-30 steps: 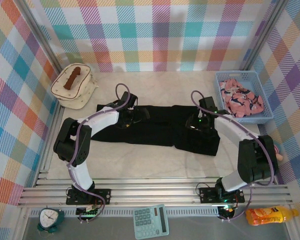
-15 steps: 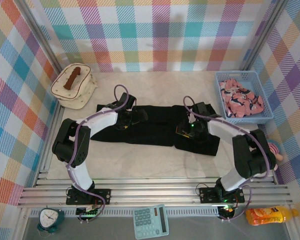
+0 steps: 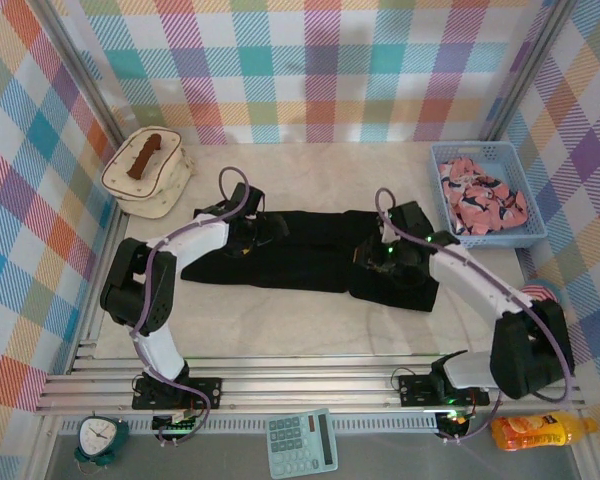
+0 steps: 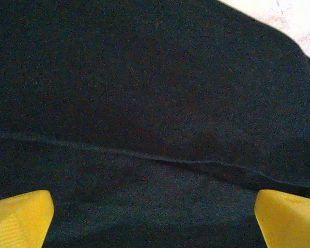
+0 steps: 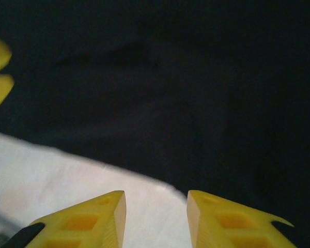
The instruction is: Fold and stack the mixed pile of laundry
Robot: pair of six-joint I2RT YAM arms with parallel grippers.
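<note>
**A:** Why does the left gripper hang so low over the large plain black shirt?

**B:** Its fingers are spread wide and empty, probably to pinch a fold. The shirt lies flat across the middle of the table.

**A:** The right gripper?

**B:** Parted too, holding nothing, at the shirt's near right edge. The pink printed garment sits far right in the light-blue plastic mesh basket.
</note>
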